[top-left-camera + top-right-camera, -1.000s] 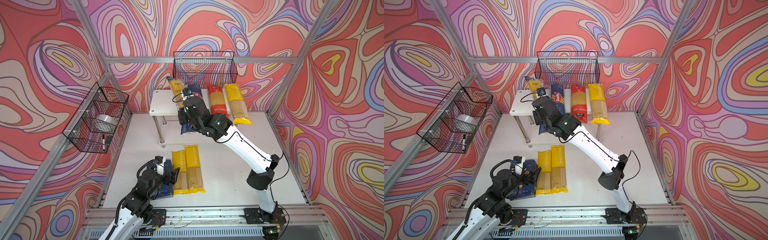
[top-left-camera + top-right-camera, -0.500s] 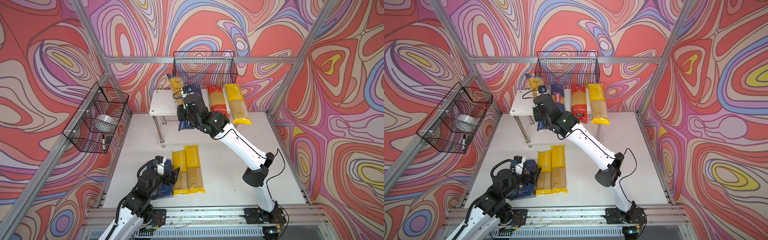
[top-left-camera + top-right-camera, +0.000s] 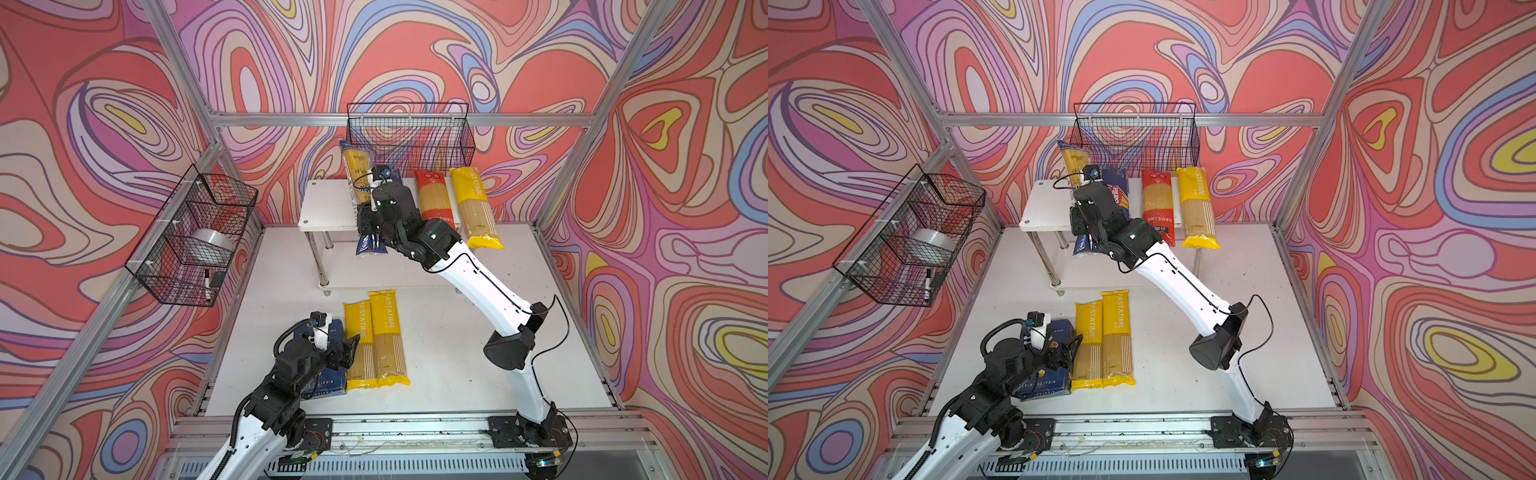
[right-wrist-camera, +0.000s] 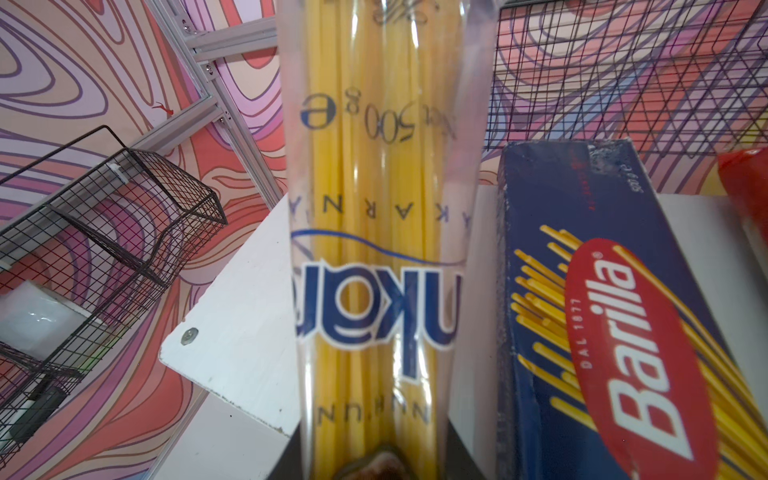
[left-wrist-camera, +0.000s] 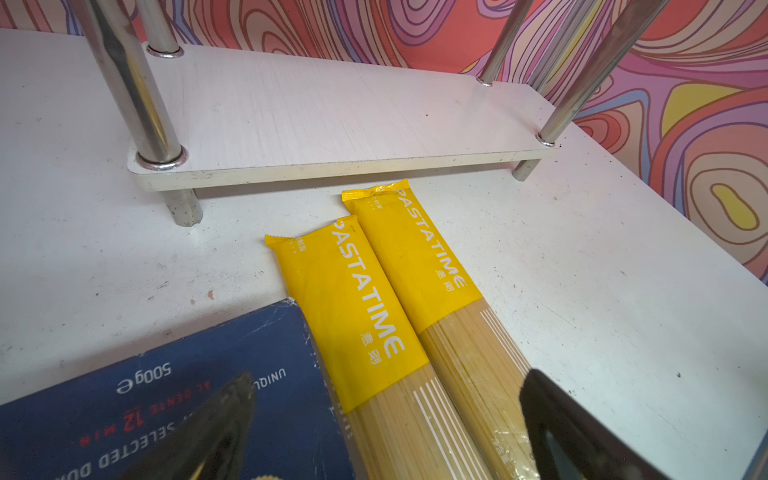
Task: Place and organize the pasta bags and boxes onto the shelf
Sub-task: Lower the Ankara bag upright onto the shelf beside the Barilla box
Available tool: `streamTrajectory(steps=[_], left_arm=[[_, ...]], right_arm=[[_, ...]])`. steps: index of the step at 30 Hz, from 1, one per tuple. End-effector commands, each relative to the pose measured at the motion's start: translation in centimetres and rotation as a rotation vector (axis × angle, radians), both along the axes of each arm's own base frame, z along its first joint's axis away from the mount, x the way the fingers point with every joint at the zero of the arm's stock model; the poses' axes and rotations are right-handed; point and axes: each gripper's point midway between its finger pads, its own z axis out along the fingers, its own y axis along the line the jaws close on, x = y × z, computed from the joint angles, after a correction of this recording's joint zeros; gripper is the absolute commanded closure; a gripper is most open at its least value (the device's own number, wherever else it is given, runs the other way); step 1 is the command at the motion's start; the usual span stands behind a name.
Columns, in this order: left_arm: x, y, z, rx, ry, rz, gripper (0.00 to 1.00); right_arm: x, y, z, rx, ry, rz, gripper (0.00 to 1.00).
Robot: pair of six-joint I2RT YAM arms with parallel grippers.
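The right end effector (image 3: 368, 218) reaches over the top board of the shelf (image 3: 328, 208) and is closed around the dark blue bag (image 3: 371, 245). In both top views this bag is tilted: its clear end points up toward the back wall, and its blue end hangs out past the front edge of the shelf. The right wrist view does not show that blue end, but it shows the spaghetti through the clear plastic, and just beside it the narrow Barilla carton (image 4: 602, 291) lying on the board; in both top views the arm covers part of it. Further right on the shelf lie the red bag (image 3: 434, 199) and a yellow bag (image 3: 473, 203), side by side. The left end effector (image 5: 386, 399) hangs low over the desk (image 3: 457, 353) with its fingers wide apart and nothing between them. Only the left wrist view shows that one finger is above the wide Barilla carton (image 5: 145, 395) and the other beside the two yellow bags (image 5: 353, 311), which lie touching, in front of the lower board (image 5: 332, 120)
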Motion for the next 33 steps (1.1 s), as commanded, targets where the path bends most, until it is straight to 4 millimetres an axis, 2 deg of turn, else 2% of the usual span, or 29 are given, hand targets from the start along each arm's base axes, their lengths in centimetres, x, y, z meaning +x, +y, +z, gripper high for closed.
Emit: streamTrajectory(steps=[1, 7, 11, 23, 27, 33], left_arm=[[0.2, -0.1, 0.5, -0.008, -0.025, -0.006, 0.0], [0.2, -0.1, 0.6, -0.01, -0.027, -0.004, 0.0], [0.2, -0.1, 0.6, -0.011, -0.028, -0.005, 0.0], [0.2, 0.0, 0.6, -0.011, -0.029, -0.003, 0.0], [0.1, -0.1, 0.6, -0.011, -0.03, -0.005, 0.0], [0.1, 0.0, 0.7, -0.012, -0.035, 0.001, 0.0]], right_arm=[[1.3, -0.5, 3.1, 0.097, -0.085, -0.036, 0.67], [1.6, -0.2, 2.8, 0.102, -0.079, -0.033, 0.6], [1.7, -0.4, 2.6, 0.099, -0.072, -0.039, 0.59], [0.4, -0.3, 5.3, 0.173, -0.089, 0.03, 0.51], [-1.2, -0.5, 6.5, 0.179, -0.081, 0.085, 0.51], [-6.6, -1.4, 7.2, 0.102, -0.076, 0.166, 0.51]])
